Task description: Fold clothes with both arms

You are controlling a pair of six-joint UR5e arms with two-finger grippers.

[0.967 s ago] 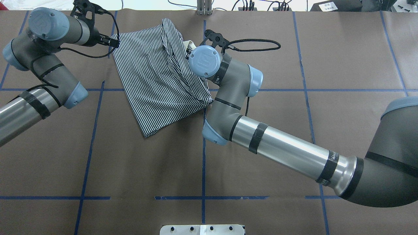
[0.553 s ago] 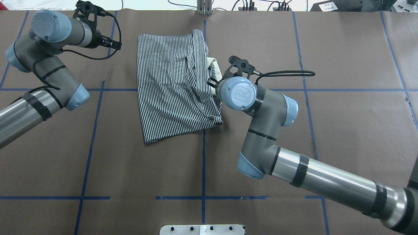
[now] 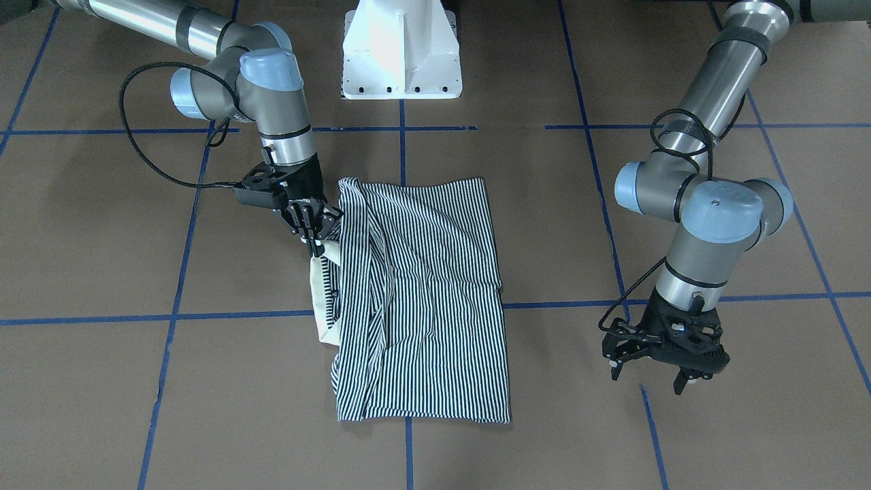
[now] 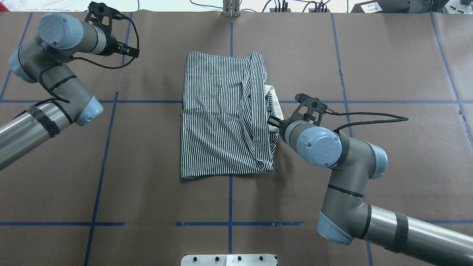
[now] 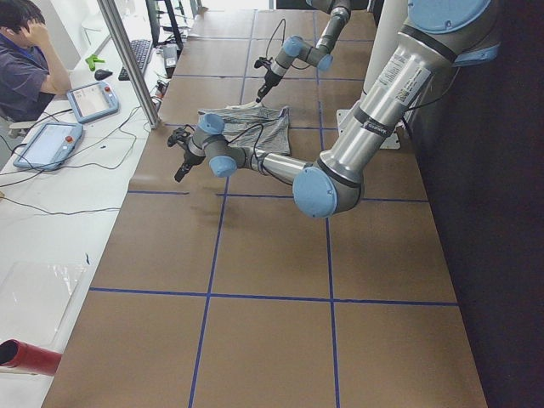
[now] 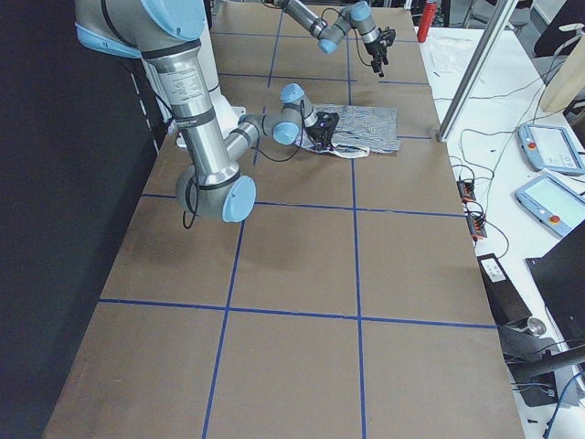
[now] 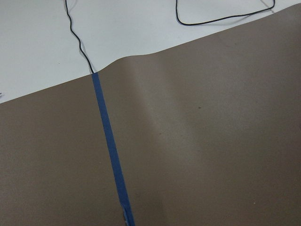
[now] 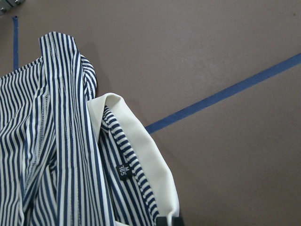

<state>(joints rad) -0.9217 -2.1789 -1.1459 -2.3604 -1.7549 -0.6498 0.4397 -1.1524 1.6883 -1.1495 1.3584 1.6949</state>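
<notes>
Item: polo shirt (image 4: 221, 118), lying folded on the counter (image 4: 147, 184). You are seeing the right fingers (image 3: 311, 231) gripping its cream collar (image 8: 150, 160); the left fingers (image 3: 680, 381) are hanging spread apart, holding nothing, well clear of it

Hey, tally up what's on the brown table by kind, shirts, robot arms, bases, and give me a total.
striped polo shirt: 1
robot arms: 2, the left arm and the right arm
white pedestal base: 1
Total: 4
</notes>
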